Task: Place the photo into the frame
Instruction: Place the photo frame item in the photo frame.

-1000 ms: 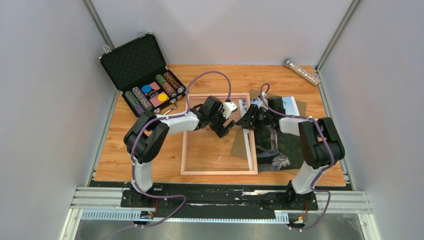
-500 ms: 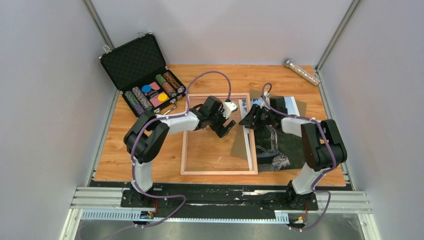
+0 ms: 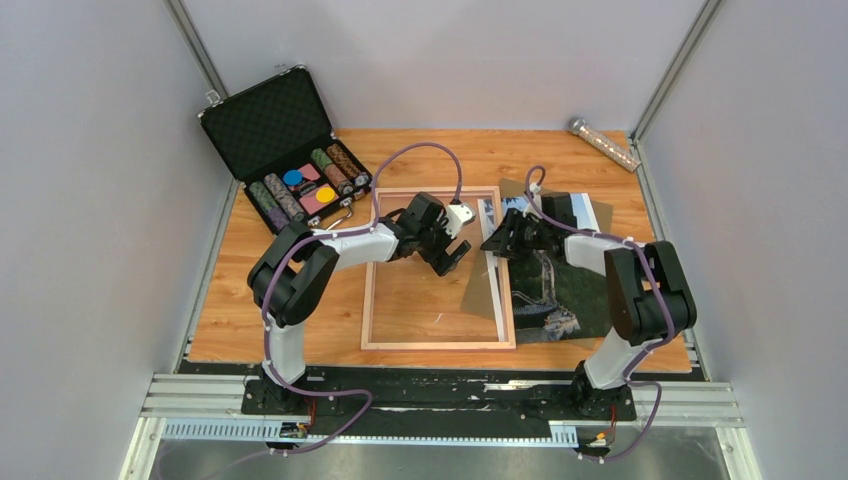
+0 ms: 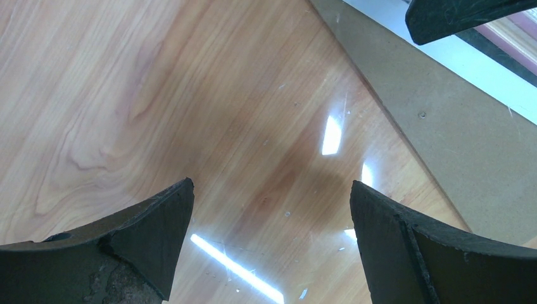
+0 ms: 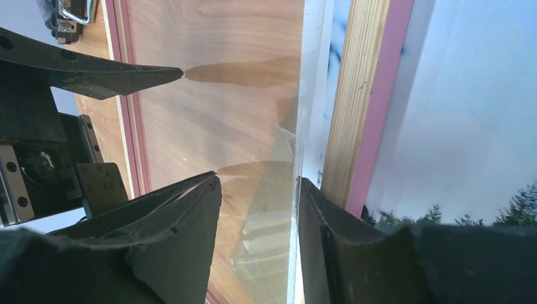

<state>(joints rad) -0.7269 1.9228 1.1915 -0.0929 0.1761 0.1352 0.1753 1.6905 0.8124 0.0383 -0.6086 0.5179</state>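
Observation:
The frame (image 3: 438,343) lies flat mid-table, wood side up, its pane (image 4: 221,95) showing the table beneath. The photo (image 3: 560,290), a Great Wall print, lies to its right. The frame's right rail (image 5: 358,95) crosses over the photo (image 5: 462,95), and a thin strip of print shows inside the rail. My right gripper (image 3: 492,243) is low at that rail, jaws partly apart (image 5: 259,183) with nothing clamped; one finger (image 5: 329,228) rests along the print's edge. My left gripper (image 3: 458,258) hovers wide open (image 4: 272,190) over the pane.
A brown backing board (image 3: 485,290) pokes into the frame's right half, also seen in the left wrist view (image 4: 456,139). An open black case (image 3: 290,150) of chips stands back left. A silvery tube (image 3: 603,143) lies back right. Grey walls close in on three sides.
The right arm's elbow has drifted slightly right while its gripper stays at the frame's right rail. The left arm has not moved.

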